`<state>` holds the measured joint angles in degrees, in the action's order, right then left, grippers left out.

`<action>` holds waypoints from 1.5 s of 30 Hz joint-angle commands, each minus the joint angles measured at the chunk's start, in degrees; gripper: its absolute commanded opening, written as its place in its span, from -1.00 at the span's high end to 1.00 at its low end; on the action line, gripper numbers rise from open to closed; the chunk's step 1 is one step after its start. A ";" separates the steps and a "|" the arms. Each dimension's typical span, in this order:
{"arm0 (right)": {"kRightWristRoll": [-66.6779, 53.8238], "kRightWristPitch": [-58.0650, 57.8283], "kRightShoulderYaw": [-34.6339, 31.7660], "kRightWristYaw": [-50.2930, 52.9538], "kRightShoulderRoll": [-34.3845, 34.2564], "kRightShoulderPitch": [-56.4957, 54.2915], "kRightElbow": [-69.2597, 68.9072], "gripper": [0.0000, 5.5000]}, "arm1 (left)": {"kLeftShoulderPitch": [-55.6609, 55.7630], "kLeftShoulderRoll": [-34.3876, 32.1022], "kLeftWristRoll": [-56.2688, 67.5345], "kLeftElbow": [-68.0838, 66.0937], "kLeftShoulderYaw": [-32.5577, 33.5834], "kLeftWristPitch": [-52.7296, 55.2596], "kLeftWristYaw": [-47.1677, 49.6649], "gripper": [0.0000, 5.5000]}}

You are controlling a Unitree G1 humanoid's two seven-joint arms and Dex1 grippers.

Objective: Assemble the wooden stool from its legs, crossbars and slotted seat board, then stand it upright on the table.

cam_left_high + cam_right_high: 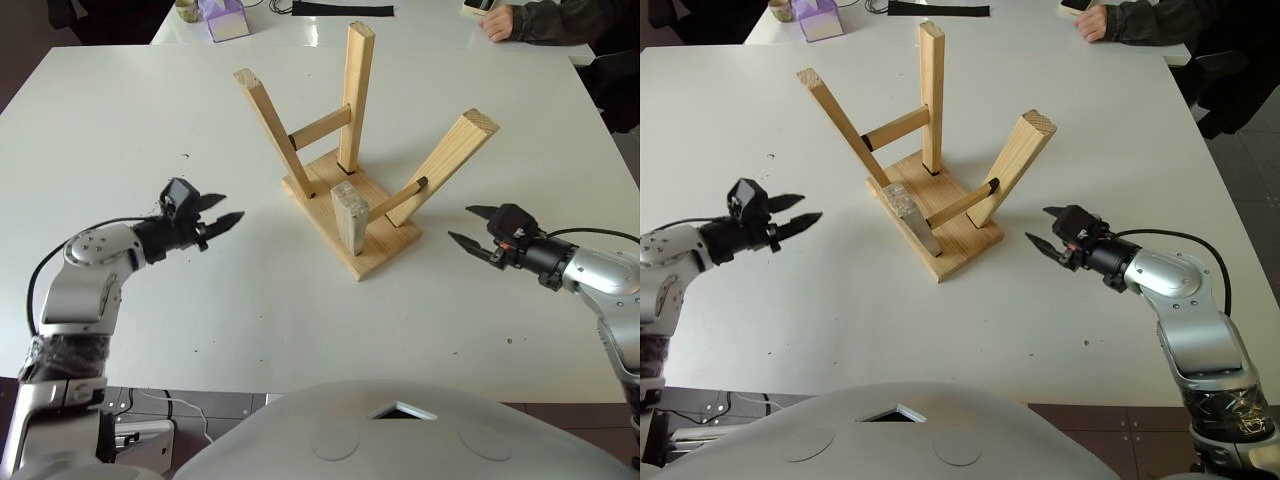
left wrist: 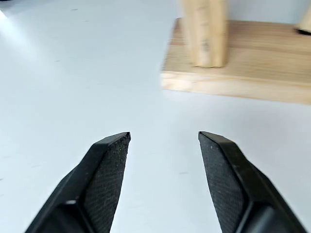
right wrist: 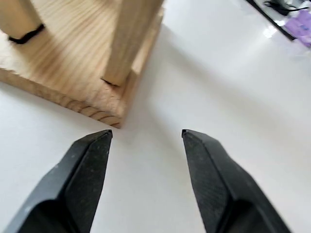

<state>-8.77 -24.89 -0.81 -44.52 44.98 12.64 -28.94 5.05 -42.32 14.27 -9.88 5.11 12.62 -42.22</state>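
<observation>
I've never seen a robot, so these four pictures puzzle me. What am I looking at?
It is a humanoid robot with two arms, each ending in two black fingers. The two wide pictures come from cameras in its head, looking down on a white table. The two close-ups come from wrist cameras, looking out between the left fingers and the right fingers. A wooden stool rests upside down on the table, seat board flat, legs pointing up. Both pairs of fingers are open, empty, one each side of the stool.
</observation>
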 commanded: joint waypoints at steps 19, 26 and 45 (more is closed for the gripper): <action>13.70 9.35 18.70 1.21 -4.98 -12.52 22.32 0.02 | 26.74 15.25 -26.74 -58.31 -16.74 -42.69 5.51 0.05; 16.56 14.61 18.48 4.75 -6.97 -18.07 30.96 0.02 | 12.71 12.41 -23.07 -44.75 -18.63 -44.66 -0.88 0.05; 14.87 22.40 12.74 5.42 -1.61 -11.29 28.68 0.02 | 16.38 7.09 -12.92 -24.45 -10.36 -24.45 2.70 0.05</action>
<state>8.61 2.11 12.10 -35.36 42.38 -4.79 6.67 14.93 -36.34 4.35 -26.96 -5.85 -8.62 -43.18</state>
